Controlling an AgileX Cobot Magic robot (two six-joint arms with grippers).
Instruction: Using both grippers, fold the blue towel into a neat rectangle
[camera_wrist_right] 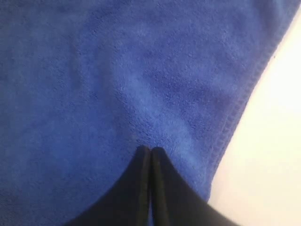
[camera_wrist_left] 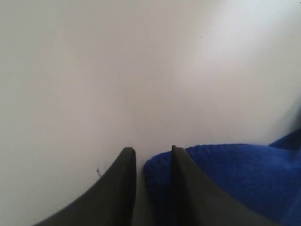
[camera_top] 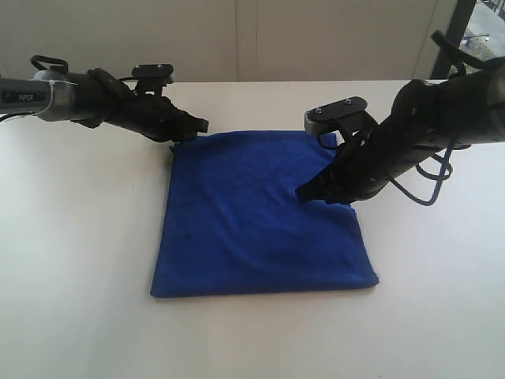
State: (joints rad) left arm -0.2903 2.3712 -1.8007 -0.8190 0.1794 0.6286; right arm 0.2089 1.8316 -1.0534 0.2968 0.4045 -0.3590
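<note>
The blue towel (camera_top: pixel 260 213) lies flat on the white table (camera_top: pixel 79 260) as a rough square, its edges fairly even. My left gripper (camera_top: pixel 201 125) is at the towel's far left corner. In the left wrist view its jaws (camera_wrist_left: pixel 150 153) stand apart. The towel corner (camera_wrist_left: pixel 235 169) reaches into the gap and passes under one finger (camera_wrist_left: pixel 181 188), with bare table beside the other. My right gripper (camera_top: pixel 301 192) is over the towel's right part, near its right edge. In the right wrist view its tips (camera_wrist_right: pixel 150 149) are shut together, held well above the towel (camera_wrist_right: pixel 117 70), with no cloth pinched.
The table (camera_wrist_right: pixel 282 141) extends around the towel on all sides. A pale wall (camera_top: pixel 237 39) runs behind its far edge. A dark blue cable loop (camera_top: pixel 430 178) hangs off the right arm, just beyond the towel's right side.
</note>
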